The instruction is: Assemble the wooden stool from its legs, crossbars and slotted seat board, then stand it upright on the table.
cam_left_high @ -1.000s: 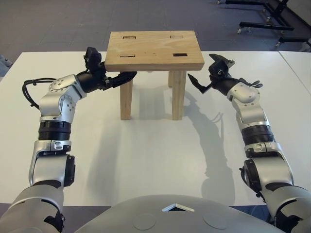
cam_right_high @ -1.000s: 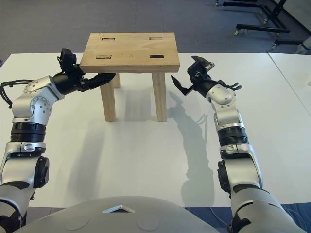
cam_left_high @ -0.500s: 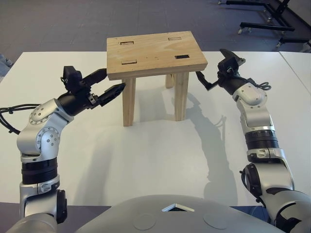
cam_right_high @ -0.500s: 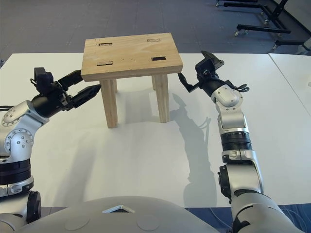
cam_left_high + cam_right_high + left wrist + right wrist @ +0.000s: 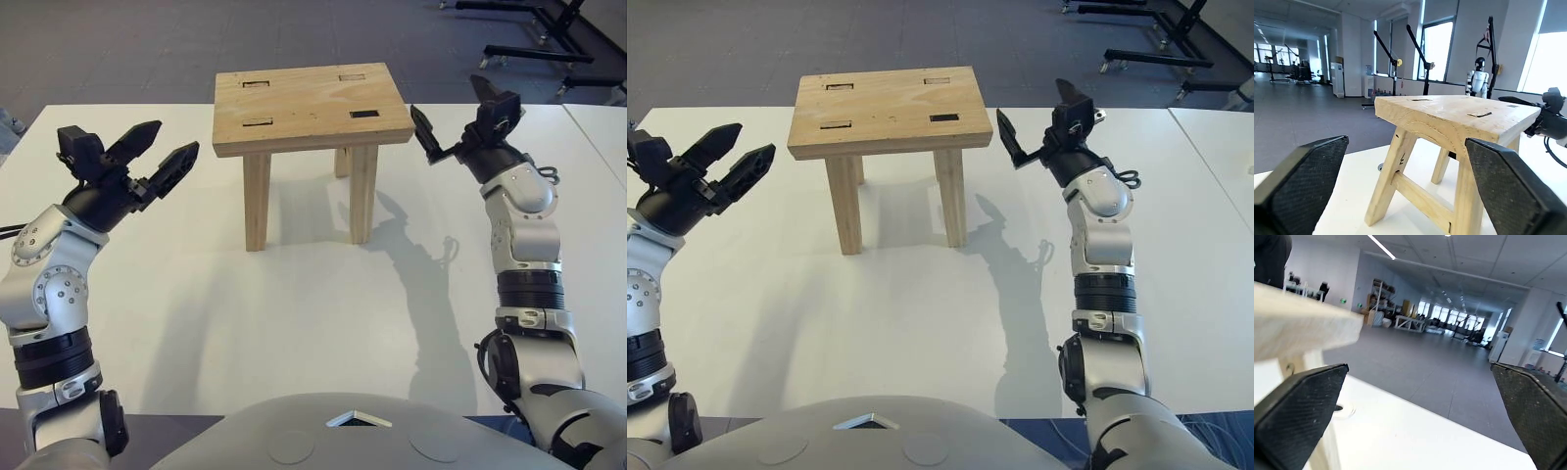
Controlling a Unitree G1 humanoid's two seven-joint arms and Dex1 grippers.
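Both hands are empty. Left hand (image 5: 177,136): fingers spread wide, touching nothing, held above the surface (image 5: 294,323) well to the left of the stool (image 5: 310,117) and pointing toward it. Right hand (image 5: 444,95): fingers likewise wide apart, just beside the right edge of the stool's top, no contact. Stool is assembled and stands upright on its legs toward the far middle of the surface.

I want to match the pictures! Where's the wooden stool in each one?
Left eye view: stool upright, far middle.
Right eye view: stool, same spot.
Left wrist view: between fingers of the left end effector.
Right wrist view: seat edge and leg, by a finger of the right end effector.
Shared landmark: white table.
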